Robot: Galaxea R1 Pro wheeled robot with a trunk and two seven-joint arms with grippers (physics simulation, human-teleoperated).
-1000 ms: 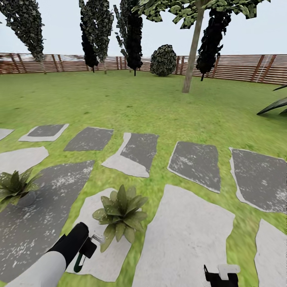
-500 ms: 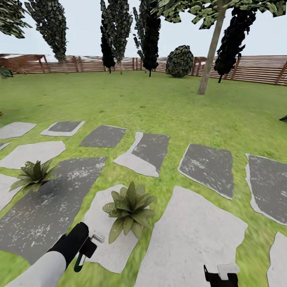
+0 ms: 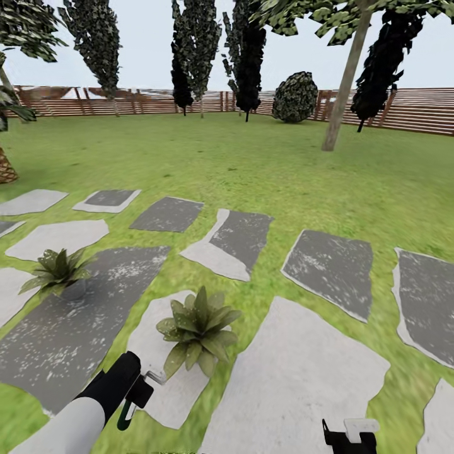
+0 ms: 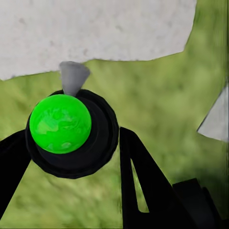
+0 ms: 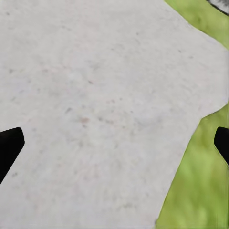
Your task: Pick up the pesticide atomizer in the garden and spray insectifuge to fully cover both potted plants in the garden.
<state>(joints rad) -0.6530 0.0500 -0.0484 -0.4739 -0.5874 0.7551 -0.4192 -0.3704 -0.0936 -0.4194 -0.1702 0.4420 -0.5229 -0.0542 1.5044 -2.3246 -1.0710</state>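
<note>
— Green lawn (image 3: 208, 164) everywhere, grey stepping stones (image 3: 287, 378) across it, a brown slatted fence (image 3: 416, 110) along the far side at 12 o'clock. Where are the potted plants?

— One potted plant (image 3: 198, 329) sits on a pale stone slightly toward 11 o'clock from the head view's centre bottom, a rosette of pointed green leaves hiding its pot. The other potted plant (image 3: 58, 272) stands further out toward 10 o'clock, in a small grey pot at the edge of a dark stone.

— And the pesticide atomizer?

— In the left gripper (image 3: 135, 397), low at about 7 o'clock in the head view. The pesticide atomizer (image 3: 129, 410) hangs there as a slim dark bottle with a green-white mark, its pale spray head pointing toward the nearer plant, close to its outer leaves but apart from them.

— How do the jaws stand?

— The left wrist view shows the black fingers (image 4: 143, 186) pinching the bottle from both sides; it appears end-on as a black round with a bright green disc (image 4: 60, 123) and a grey nozzle (image 4: 73, 78) over grass.

— The right one?

— The right gripper (image 3: 350, 435) sits at 5 o'clock, over a large pale stone. In its wrist view the dark fingertips (image 5: 9, 145) are spread wide, nothing between them.
</note>
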